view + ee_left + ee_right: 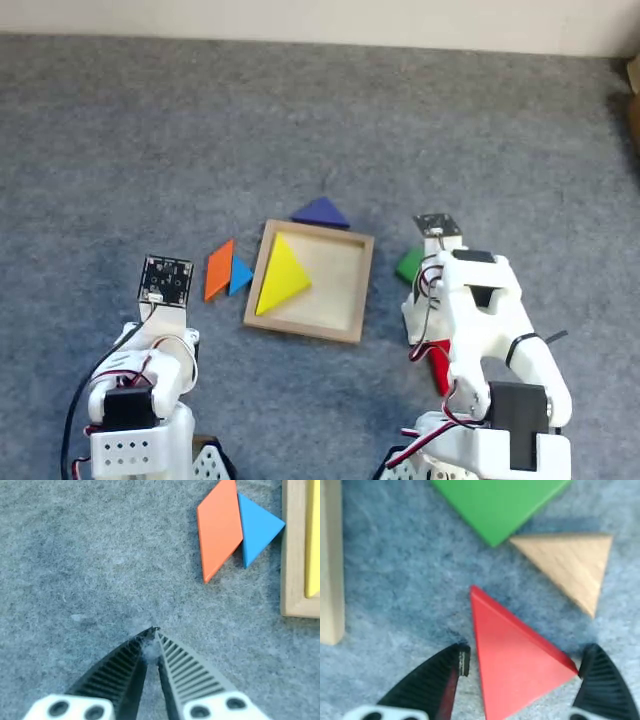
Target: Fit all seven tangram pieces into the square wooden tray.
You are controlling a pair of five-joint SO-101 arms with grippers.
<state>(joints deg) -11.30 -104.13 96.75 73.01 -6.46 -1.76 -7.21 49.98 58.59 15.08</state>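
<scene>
The square wooden tray [300, 330] lies mid-table with a yellow triangle [280, 273] inside it. Just left of the tray are an orange parallelogram [218, 268] and a small blue triangle [240, 274], touching each other. A dark blue triangle [321, 212] lies behind the tray. On the tray's right are a green piece [497, 500], a plain wooden triangle [570, 565] and a red triangle [515, 655]. My right gripper [525, 667] is open, low over the carpet, one finger on each side of the red triangle. My left gripper [152, 632] is shut and holds nothing, short of the orange parallelogram [218, 527].
Everything rests on grey carpet. The right arm [480, 310] covers most of the pieces on the tray's right in the high view. The tray's edge [331, 560] lies close beside the right gripper. Open carpet stretches behind and to the far left.
</scene>
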